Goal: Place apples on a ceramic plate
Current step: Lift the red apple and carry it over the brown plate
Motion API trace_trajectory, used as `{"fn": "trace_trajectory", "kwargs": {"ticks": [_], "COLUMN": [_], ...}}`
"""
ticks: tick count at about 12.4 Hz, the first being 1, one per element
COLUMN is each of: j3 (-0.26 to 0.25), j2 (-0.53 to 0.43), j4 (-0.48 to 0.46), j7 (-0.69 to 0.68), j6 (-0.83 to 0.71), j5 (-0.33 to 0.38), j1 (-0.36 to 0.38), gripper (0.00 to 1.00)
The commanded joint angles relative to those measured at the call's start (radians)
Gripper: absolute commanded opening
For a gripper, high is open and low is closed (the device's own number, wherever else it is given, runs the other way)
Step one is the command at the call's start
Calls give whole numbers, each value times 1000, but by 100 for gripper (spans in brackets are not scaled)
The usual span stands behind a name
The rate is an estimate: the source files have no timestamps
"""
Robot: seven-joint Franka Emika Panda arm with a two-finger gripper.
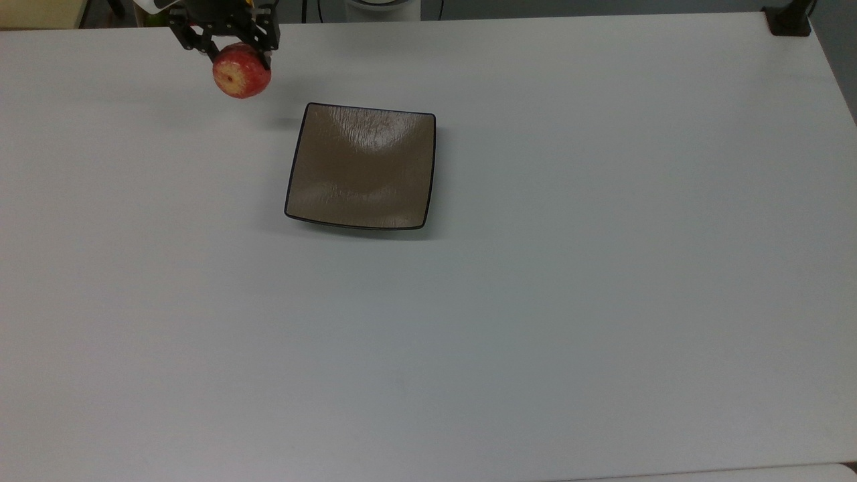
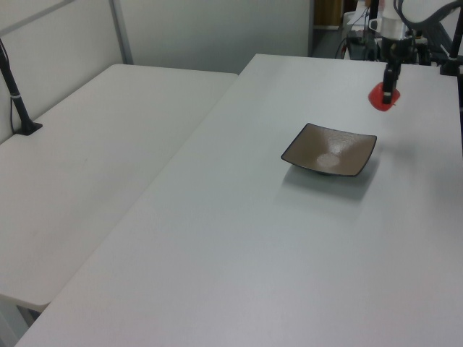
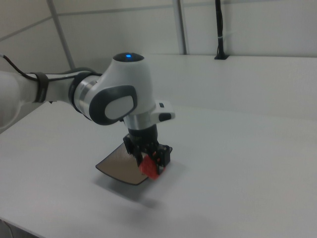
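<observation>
apple [image 1: 241, 71], red with a yellowish patch turned toward the top view's camera, hangs clamped in the tool [image 1: 227, 48] above the white table [image 1: 535, 301], off the top view's upper left corner of the ceramic plate [image 1: 361, 167]. the 2 dark fingers [image 1: 266, 41] pinch the fruit from either side near its upper half, and a faint shadow on the table beside the plate's corner suggests it is lifted clear of the surface. in the left view the apple [image 2: 381, 97] sits beyond the far edge of the plate [image 2: 329, 150], apart from it; in the right view the apple [image 3: 150, 165] shows just below the arm's wrist, in front of the plate [image 3: 119, 168].

the step in hand looks like the carry to the plate. done well, it would mean holding the grip firm on a round, smooth-skinned fruit, travelling high enough to pass over the upturned rim, and stopping over the plate's middle rather than its edge. lowering until the apple nearly touches the glossy surface before letting go should keep it from rolling toward a corner or off the plate.
</observation>
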Motion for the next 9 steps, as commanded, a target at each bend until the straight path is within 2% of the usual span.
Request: {"fn": "trace_trajectory", "kwargs": {"ticks": [1,4,5,7,9], "j3": [22,97,106,112,112], "j2": [14,68,79,88,89], "j4": [19,19,19,19,19], "j7": [83,165,180,189,189], "j6": [32,84,86,86,86], "j5": [36,42,42,42,42], "j1": [62,72,72,85,89], "gripper": [59,62,77,100,100]}}
